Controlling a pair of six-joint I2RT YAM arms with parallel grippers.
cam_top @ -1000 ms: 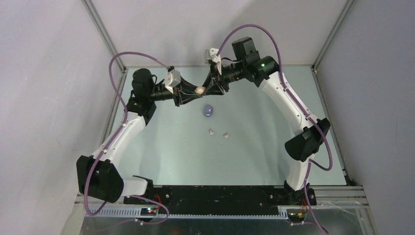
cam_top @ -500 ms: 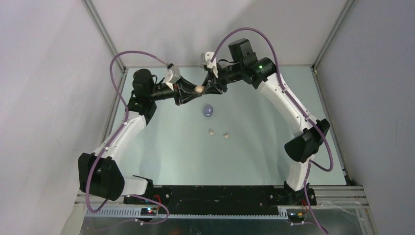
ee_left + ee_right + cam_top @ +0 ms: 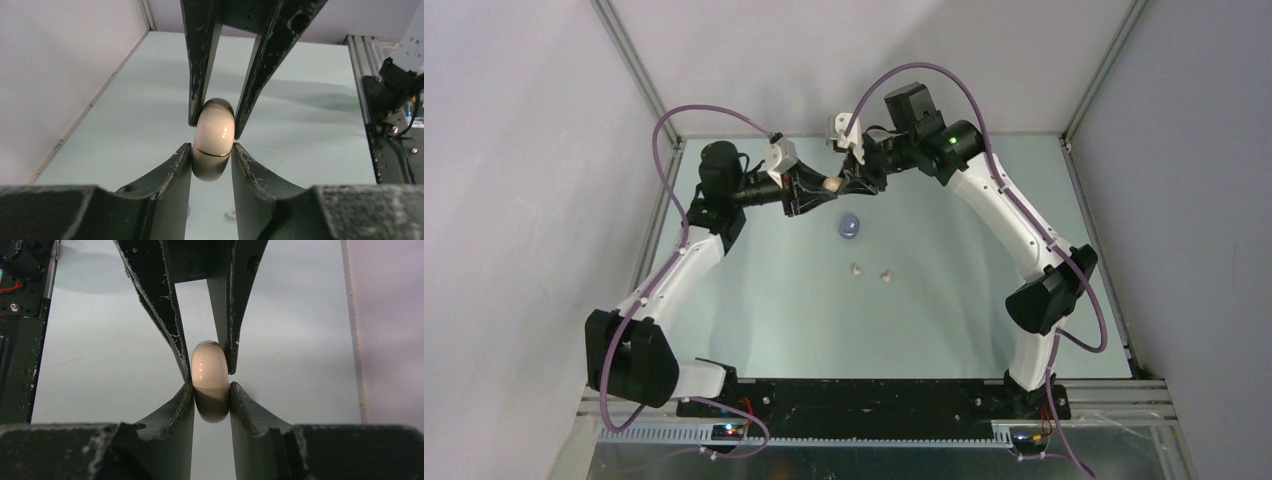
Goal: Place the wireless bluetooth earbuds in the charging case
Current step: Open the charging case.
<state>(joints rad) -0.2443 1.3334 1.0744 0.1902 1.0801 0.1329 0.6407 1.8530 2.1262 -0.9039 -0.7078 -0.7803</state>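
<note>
A closed cream-beige charging case (image 3: 831, 184) with a thin gold seam is held above the far part of the table. My left gripper (image 3: 827, 187) is shut on one end of it (image 3: 213, 160). My right gripper (image 3: 838, 182) is shut on the other end (image 3: 210, 397), its fingers meeting mine head-on. Two cream-beige earbuds (image 3: 855, 268) (image 3: 886, 275) lie on the table nearer the middle. One of them shows small in the left wrist view (image 3: 230, 215), below the case.
A closed purple case (image 3: 851, 227) sits on the table just in front of the grippers. The walls of the cell stand close behind both arms. The dark rail with the arm bases (image 3: 864, 395) runs along the near edge.
Both grippers, still joined on the beige case, have stayed in nearly the same place, the right one only tilting a little. The earbuds and the purple case have not moved.
</note>
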